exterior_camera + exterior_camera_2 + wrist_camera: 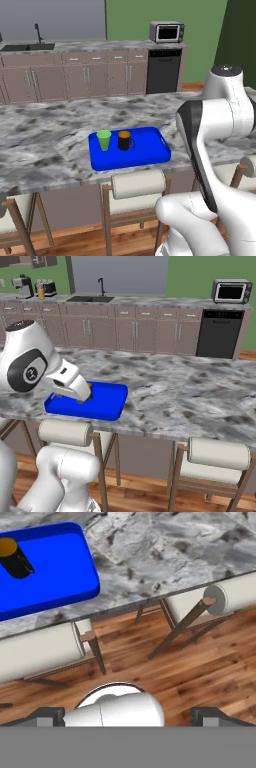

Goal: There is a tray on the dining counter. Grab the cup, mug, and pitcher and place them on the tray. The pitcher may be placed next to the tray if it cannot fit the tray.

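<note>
Open claw [128,714] empty, mug [15,558] well apart.

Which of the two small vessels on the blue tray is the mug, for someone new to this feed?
Find the long grey-white marbled dining counter with cream-cushioned stools under it, then the flat bright blue rectangular tray near its front edge. Two small vessels stand side by side on it. The mug is the black one with a side handle and orange inside, not the handleless bright green tapered cup.
</note>
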Robot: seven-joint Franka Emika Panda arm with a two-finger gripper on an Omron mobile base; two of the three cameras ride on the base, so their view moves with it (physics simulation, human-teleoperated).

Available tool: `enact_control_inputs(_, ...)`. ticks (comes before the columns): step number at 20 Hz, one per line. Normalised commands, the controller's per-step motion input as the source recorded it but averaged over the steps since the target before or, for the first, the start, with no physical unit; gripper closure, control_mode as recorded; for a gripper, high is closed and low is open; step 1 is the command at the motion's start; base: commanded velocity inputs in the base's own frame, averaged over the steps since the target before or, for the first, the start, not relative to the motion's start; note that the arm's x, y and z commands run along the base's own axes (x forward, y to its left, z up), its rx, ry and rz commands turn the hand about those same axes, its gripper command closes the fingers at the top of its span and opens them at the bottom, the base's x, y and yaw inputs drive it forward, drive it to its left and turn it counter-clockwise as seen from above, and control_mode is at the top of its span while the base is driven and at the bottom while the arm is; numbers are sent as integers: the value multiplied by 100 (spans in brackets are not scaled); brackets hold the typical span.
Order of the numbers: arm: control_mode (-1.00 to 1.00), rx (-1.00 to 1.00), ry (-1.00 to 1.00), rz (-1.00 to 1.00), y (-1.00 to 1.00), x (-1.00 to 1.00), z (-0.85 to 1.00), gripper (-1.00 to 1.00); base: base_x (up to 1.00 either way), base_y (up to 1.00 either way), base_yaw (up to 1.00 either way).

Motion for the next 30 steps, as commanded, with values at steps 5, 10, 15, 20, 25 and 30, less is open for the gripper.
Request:
enact_control_inputs(5, -100, 11, 0, 2, 11, -18, 0, -100, 0, 0, 0)
enact_control_inputs(10, -100, 3, 0, 1, 1, -8, 0, -100, 0, 0, 0)
enact_control_inputs(15, -100, 0, 0, 9, 0, 0, 0, -100, 0, 0, 0)
enact_control_inputs(20, -100, 0, 1, 13, 0, 0, 0, -100, 0, 0, 0)
enact_control_inputs(25, -100, 0, 1, 7, 0, 0, 0, -100, 0, 0, 0)
enact_control_inputs(30, -100, 0, 0, 3, 9, -2, 0, -100, 0, 0, 0)
